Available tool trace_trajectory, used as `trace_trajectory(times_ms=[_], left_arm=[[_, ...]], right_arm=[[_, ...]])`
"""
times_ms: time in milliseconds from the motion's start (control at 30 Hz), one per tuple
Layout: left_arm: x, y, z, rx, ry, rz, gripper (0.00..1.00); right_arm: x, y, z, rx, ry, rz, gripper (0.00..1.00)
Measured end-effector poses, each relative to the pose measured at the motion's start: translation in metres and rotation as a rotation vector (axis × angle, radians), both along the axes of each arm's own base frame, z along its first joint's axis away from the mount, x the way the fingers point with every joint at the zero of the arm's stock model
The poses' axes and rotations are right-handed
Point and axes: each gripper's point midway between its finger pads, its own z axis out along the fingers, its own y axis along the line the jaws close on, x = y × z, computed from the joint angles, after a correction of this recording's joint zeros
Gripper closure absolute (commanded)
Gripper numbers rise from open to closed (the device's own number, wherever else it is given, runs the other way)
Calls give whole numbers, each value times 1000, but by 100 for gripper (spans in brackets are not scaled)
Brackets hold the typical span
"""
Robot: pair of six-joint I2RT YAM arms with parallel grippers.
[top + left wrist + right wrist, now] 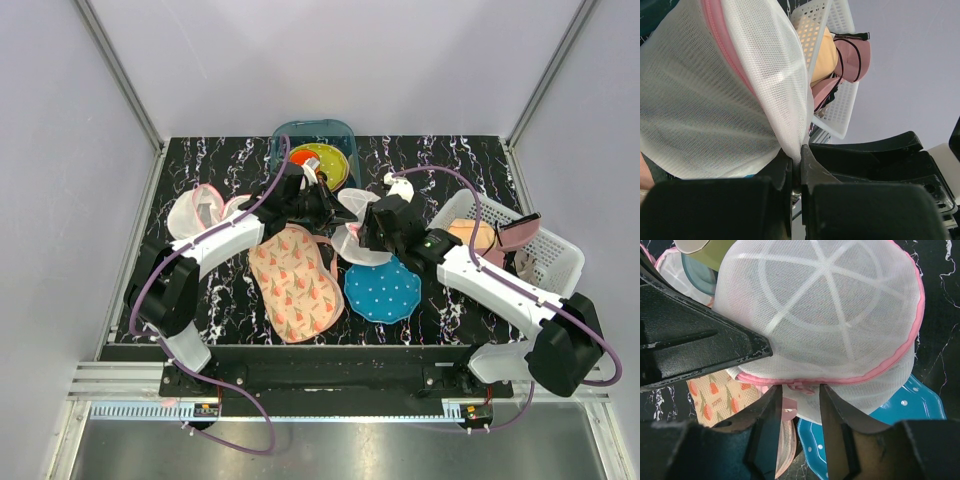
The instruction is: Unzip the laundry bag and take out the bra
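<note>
Laundry bag [840, 315], centre of top view, judged light, soft mesh on springy ribs: L gripper [797, 167] pinched shut on its mesh edge, R gripper [799, 410] part-open, empty, straddling zip pull [799, 386], the best grip pt; bra not seen.

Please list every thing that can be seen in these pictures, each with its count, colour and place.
laundry bag: one, white mesh with pink zip trim, table middle
second pouch: one, white with pink edge, table left
floral fabric piece: one, pink, front centre
round mat: one, blue with white dots, beside the fabric
bin: one, teal, rear centre
dish: one, yellow-green, inside the bin
basket: one, white, right side
cloths: peach and pink, inside the basket
table: one, black marbled
left gripper: shut on the laundry bag's mesh
right gripper: open, at the zip pull
</note>
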Motion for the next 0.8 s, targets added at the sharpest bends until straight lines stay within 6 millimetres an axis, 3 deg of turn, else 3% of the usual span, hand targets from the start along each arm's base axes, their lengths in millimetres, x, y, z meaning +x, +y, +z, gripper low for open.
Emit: trace_trajectory(times_ms=[233, 567, 800], left_arm=[[0, 0, 0, 0, 0, 0, 100], [0, 0, 0, 0, 0, 0, 100], [-1, -1, 1, -3, 1, -6, 100]], right_arm=[[1, 1, 1, 5, -7, -1, 100], [0, -13, 3, -13, -29, -21, 100], [9, -72, -15, -30, 1, -150, 100]])
